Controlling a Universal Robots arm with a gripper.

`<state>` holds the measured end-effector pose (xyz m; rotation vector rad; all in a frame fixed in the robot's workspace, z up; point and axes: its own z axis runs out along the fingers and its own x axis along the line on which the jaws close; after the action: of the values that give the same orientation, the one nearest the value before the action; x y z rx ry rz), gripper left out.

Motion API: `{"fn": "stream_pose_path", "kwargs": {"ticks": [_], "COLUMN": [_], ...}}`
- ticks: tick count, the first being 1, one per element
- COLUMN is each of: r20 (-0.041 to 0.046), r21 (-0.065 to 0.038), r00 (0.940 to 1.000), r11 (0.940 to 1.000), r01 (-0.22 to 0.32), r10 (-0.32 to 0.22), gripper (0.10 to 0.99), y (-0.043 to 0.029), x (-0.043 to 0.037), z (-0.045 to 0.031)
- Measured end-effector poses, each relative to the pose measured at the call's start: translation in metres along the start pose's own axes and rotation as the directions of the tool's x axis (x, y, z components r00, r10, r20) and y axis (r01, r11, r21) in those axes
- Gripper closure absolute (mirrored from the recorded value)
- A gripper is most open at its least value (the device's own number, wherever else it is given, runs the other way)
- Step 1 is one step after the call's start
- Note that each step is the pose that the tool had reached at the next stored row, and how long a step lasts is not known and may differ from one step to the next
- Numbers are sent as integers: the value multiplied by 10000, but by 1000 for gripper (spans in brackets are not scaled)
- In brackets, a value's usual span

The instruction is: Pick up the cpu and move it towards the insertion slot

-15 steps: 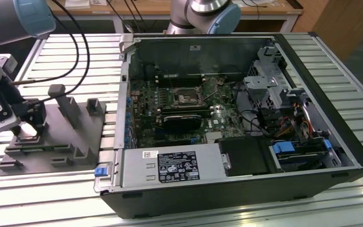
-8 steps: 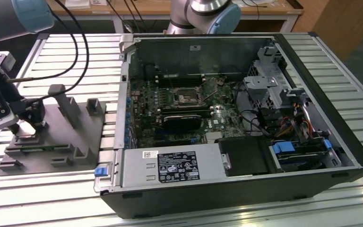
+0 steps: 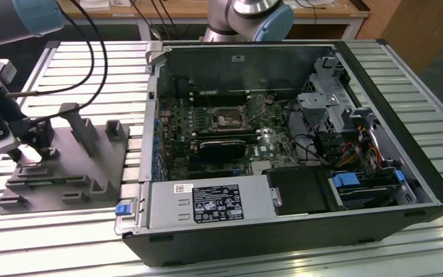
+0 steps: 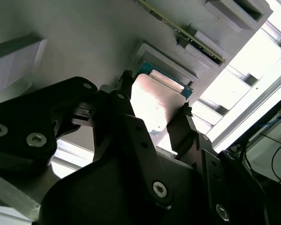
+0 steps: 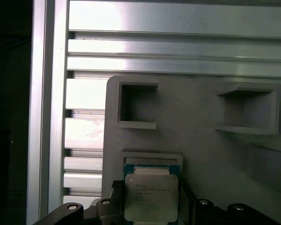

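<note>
- Gripper (image 4: 155, 93) jaws stand narrow, pinching the cpu (image 5: 151, 197) between them by opposite edges.
- Thin edge hold: a jolt could tilt or drop it; the insertion slot (image 3: 228, 118) lies well apart from them.

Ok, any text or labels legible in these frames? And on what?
Nothing is legible enough to quote.
cpu: a few lines of dark print on its metal face, too small to read.
black label on the power supply: dense white print and symbols, too small.
white sticker next to it: barcode-like marks, unreadable.
small sticker on the computer case inner wall: blurred.
</note>
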<state>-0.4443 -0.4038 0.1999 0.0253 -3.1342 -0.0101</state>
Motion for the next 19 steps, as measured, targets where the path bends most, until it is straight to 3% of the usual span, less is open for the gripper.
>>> {"fn": "stream_pose_path", "kwargs": {"ticks": [19], "r20": [1], "r21": [-1], "r00": [10000], "r11": [10000], "r01": [0], "r10": [0], "gripper": [541], "y": [1], "x": [1], "z": [-172]}}
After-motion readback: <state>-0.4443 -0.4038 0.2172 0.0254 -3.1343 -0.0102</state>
